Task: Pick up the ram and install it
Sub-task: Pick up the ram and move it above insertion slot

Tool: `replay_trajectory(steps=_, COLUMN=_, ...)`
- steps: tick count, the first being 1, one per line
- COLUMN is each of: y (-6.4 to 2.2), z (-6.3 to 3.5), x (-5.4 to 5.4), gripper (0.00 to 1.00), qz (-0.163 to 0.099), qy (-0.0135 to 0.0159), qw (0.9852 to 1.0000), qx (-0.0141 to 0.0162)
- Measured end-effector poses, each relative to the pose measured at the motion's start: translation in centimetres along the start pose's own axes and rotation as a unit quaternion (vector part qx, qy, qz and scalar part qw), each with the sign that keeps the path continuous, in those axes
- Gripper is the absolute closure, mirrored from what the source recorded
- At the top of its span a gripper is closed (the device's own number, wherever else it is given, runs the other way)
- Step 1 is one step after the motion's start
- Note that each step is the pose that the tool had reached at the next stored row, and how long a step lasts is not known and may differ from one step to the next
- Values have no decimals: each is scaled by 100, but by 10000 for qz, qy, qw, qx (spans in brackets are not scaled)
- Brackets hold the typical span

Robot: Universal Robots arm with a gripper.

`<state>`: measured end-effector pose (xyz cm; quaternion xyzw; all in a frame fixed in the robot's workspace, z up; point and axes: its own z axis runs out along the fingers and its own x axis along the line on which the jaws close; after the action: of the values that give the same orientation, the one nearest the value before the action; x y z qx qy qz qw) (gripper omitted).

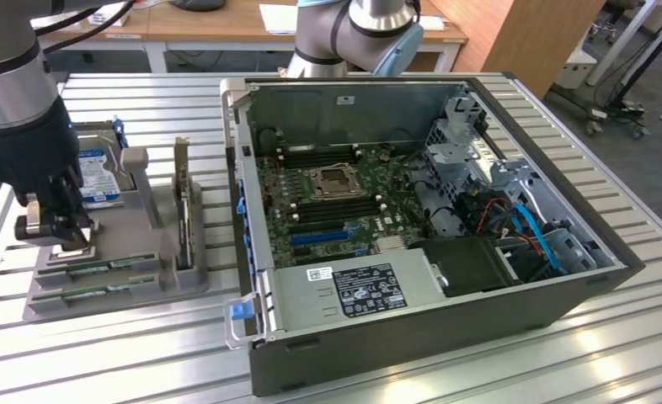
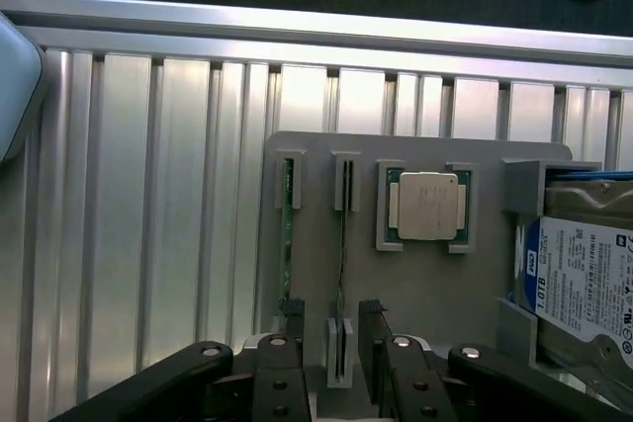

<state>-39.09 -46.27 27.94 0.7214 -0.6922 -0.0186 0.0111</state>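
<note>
Two ram sticks stand on edge in slots of a grey holder. One ram stick runs between my fingertips; the other ram stick lies just outside one finger. In the exterior view the same sticks lie at the holder's near end. My gripper hangs open above the holder, its black fingers on either side of the one stick, holding nothing. From outside, the gripper sits low over the holder at the exterior view's left.
A square processor and a hard drive share the holder, and an upright expansion card stands at its side. The open computer case with its motherboard fills the middle of the slatted metal table.
</note>
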Motion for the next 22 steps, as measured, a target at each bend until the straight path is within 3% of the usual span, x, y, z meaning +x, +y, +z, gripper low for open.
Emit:
replay_trajectory(steps=4, y=-3, z=69, x=1, gripper=64, qz=0, qy=0, qw=10000, qx=0)
replay_trajectory(steps=18, y=8, z=75, x=55, gripper=64, qz=1, qy=0, qw=10000, qx=0)
replay_trajectory(steps=22, y=6, z=117, x=60, gripper=64, qz=0, qy=0, qw=10000, qx=0)
